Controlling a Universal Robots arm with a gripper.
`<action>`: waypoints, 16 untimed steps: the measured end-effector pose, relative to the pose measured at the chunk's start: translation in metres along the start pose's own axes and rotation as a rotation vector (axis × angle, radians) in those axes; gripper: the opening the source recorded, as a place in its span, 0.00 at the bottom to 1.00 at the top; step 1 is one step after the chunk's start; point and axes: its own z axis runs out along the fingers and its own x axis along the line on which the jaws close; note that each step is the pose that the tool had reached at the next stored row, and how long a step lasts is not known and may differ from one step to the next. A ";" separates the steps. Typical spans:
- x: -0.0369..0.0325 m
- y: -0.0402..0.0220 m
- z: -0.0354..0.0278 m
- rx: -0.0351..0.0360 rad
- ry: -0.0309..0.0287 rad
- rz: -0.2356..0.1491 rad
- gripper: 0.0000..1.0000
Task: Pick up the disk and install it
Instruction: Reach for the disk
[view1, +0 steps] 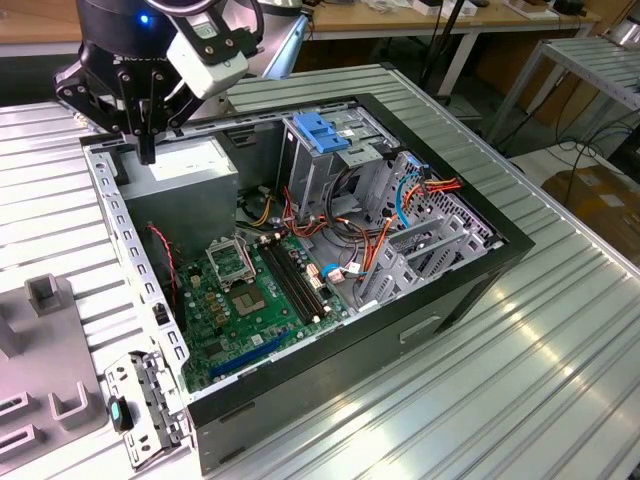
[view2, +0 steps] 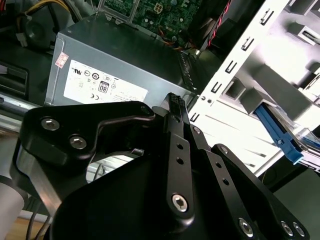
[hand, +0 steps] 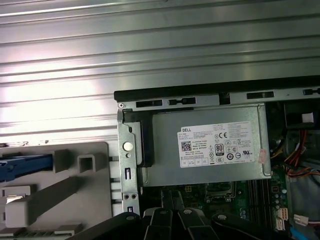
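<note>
Fingers (view1: 147, 135) pinched together, empty, nr PSU (view1: 190, 175)

The picture's edge cuts off the disk (hand: 22, 166).

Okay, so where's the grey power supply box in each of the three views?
Exterior view: the power supply sits in the corner of the case toward the exterior view's left, just below the hand.
Second wrist view: the power supply lies just beyond the shut hand, with its label showing.
First wrist view: the power supply lies between the case rim and the motherboard.
Shared landmark: the green motherboard beside it.
</note>
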 end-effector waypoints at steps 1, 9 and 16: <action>0.0002 0.0000 0.0000 0.0001 0.0004 0.000 0.11; 0.0022 -0.0002 0.0005 0.0005 0.0049 0.000 0.11; 0.0041 -0.0004 0.0009 0.0007 0.0091 0.000 0.11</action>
